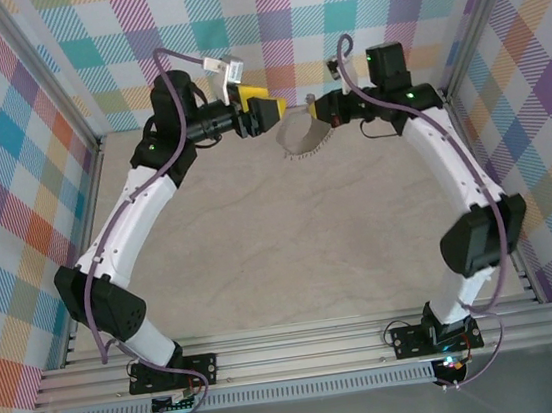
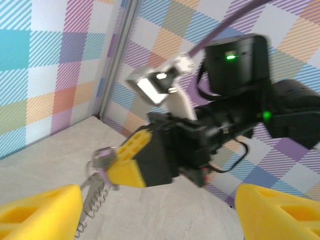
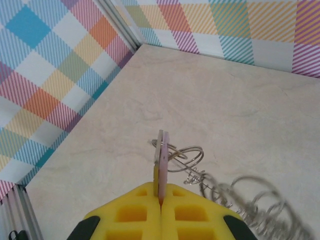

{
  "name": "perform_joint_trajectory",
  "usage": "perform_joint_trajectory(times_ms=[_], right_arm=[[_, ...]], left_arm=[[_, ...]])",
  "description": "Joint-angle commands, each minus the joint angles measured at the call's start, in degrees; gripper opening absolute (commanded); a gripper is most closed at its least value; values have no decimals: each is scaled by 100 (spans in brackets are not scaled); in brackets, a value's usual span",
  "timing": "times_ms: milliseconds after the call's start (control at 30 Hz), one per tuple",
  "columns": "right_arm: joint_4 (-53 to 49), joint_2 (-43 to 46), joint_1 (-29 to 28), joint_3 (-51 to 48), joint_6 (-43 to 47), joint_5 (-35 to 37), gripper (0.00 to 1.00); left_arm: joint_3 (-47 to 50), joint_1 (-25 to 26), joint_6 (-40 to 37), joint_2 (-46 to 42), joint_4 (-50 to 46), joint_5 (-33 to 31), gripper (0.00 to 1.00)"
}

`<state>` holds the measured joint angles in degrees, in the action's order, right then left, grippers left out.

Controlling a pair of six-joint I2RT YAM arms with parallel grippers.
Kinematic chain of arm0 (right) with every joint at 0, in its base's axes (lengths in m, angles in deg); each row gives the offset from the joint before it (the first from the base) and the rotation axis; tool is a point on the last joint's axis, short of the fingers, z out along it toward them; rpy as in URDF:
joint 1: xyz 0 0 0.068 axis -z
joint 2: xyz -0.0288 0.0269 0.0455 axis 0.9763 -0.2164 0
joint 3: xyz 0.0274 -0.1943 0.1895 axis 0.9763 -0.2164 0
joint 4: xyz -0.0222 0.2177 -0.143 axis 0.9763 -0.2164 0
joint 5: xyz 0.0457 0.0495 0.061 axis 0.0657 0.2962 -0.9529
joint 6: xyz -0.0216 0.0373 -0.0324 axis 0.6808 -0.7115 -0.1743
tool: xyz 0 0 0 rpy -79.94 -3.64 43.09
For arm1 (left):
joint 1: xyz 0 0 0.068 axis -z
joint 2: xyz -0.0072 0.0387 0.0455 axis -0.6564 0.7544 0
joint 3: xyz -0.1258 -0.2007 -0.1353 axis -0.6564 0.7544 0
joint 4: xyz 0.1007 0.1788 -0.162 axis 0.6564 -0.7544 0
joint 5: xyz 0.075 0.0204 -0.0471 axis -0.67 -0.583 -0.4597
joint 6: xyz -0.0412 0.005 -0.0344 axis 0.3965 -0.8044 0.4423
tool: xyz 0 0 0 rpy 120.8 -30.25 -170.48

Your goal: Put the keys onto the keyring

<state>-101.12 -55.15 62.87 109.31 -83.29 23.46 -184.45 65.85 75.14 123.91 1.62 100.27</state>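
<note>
Pressed together at the bottom of the right wrist view, the two yellow fingers of the right hand (image 3: 161, 192) pinch a tiny lilac key (image 3: 161, 165), plastic-headed and seen edge-on, which sticks straight out from the fingertips. Thin wire loops of the large grey metal keyring (image 3: 215, 190) lie against the key's far end and trail off to the right in a blurred fringe of small silvery dangling pieces; whether the wire passes through the key I cannot tell. From the left wrist view the same key (image 2: 103, 157) juts from the right hand (image 2: 127, 160), with the keyring (image 2: 95, 192) hanging below it, clear of the beige marbled counter (image 2: 40, 155). The left hand (image 2: 159, 200) faces this grip with its yellow fingers (image 2: 42, 212) spread wide apart and nothing between them, the key lying just beyond the fingertips, toward the left finger. From above, the left hand (image 1: 269, 112) and right hand (image 1: 318, 113) meet tip to tip near the back of the counter (image 1: 291, 245), the keyring (image 1: 305, 140) drooping beneath them, closer to the right one. Pastel plaid walls (image 1: 33, 115) enclose the counter on three sides.
</note>
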Motion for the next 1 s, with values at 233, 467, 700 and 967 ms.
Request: perform_joint_trajectory(times_ms=[233, 467, 700, 967], right_arm=[[1425, -1082, 32, 155, -469, -398, 0], [2204, -1156, -76, -976, -905, -411, 0], [2614, -880, -575, -2422, -1238, -36, 0], [3078, -726, -965, -3540, -1702, 297, 0]], left_arm=[[247, -205, 42, -294, 114, -182, 82], [494, -214, 229, -395, 295, -152, 82], [870, -205, 507, -523, 581, -164, 82], [1245, -201, 639, -704, 623, -239, 82]])
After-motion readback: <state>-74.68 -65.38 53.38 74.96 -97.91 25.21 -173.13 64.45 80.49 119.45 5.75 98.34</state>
